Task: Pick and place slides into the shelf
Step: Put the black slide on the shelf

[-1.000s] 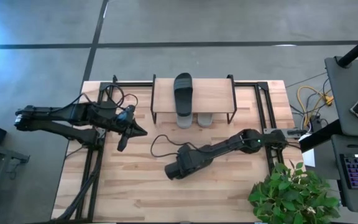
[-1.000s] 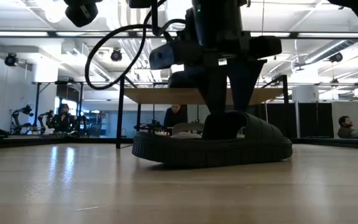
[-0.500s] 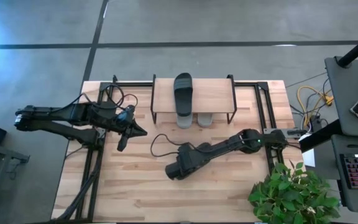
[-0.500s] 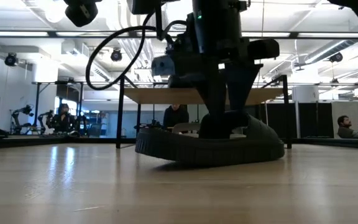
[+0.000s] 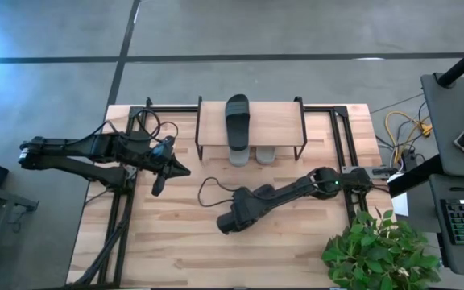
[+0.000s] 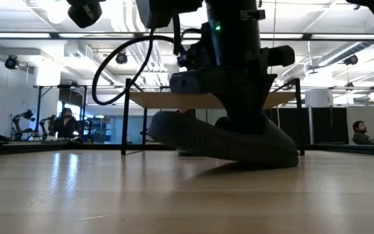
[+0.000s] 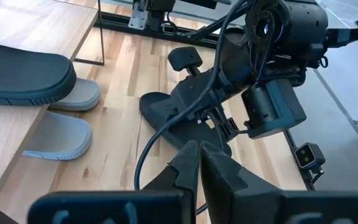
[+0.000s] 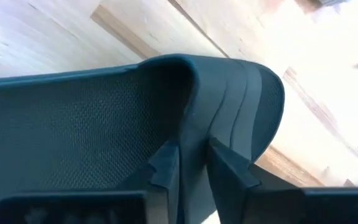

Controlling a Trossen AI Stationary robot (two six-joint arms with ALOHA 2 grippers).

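Observation:
One black slide [image 6: 239, 140] sits tilted on the table in front of the shelf [image 5: 276, 125], with my right gripper [image 8: 194, 165] shut on its strap from above. A second black slide [image 5: 237, 117] lies on the shelf's top board. Under that board, two light grey slides [image 5: 239, 155] [image 5: 266, 153] rest on the table. My left gripper [image 7: 197, 155] hovers shut and empty over the table's left part [image 5: 171, 169]. My right gripper pinches the black slide's wide strap at its edge [image 8: 194, 140], with one finger [image 8: 165, 167] on the strap's inner side and the other [image 8: 232, 165] on its ribbed outer side. The fingers point down. The slide's left end [image 6: 164, 123] is raised and its right end [image 6: 281, 158] rests on the table.
A potted plant [image 5: 381, 250] stands at the table's near right corner. Black frame rails [image 5: 341, 141] run beside the shelf. A cable [image 5: 208, 187] loops over the table near the right arm. Bare wood [image 5: 176, 258] lies toward the near edge.
My right gripper has shut on the black slide's strap. The slide, flat on the table a second ago, has tipped: its left end has come up off the wood while its right end stays down.

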